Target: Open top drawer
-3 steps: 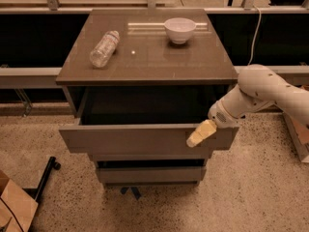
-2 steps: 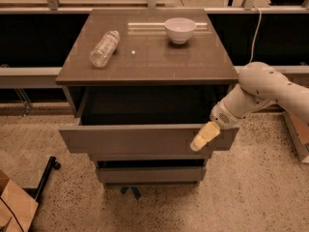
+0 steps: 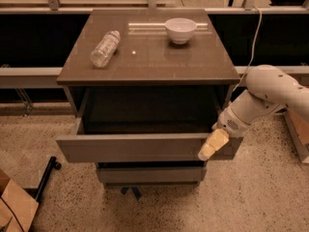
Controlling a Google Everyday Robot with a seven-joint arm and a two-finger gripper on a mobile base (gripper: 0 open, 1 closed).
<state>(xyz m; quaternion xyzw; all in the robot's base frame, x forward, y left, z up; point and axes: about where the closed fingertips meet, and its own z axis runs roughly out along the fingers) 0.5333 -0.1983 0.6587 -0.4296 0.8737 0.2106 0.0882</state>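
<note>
Left of the cabinet (image 3: pixel 159 64), on the speckled floor, a cardboard box (image 3: pixel 13 209) and a black wheeled leg (image 3: pixel 46 172) lie, in our judgement, out of the drawer's way. On the cabinet's top a clear plastic bottle (image 3: pixel 105 48) lies on its side toward the left, and a white bowl (image 3: pixel 180 29) stands toward the back, right of the middle. The top drawer (image 3: pixel 135 148) sits directly under the cabinet's top and is drawn well out, its dark inside showing, so we judge the task nearly done. The gripper (image 3: pixel 211 146) is at the right end of that drawer's front, by the cabinet's right front corner, and the white arm (image 3: pixel 270 93) reaches in from the cabinet's right. Whether the gripper is spread, pressed together or pinching the panel we cannot tell. To finish well we would draw straight out from the cabinet, level and slow, since a pull at one end may skew the drawer on its runners and a jerk may set the bottle rolling. The drawer's inside is too dark for us to tell its contents. Below it, a lower drawer front (image 3: pixel 149 174) lies in shadow. The arm is cut off at the right edge, with its base out of view.
</note>
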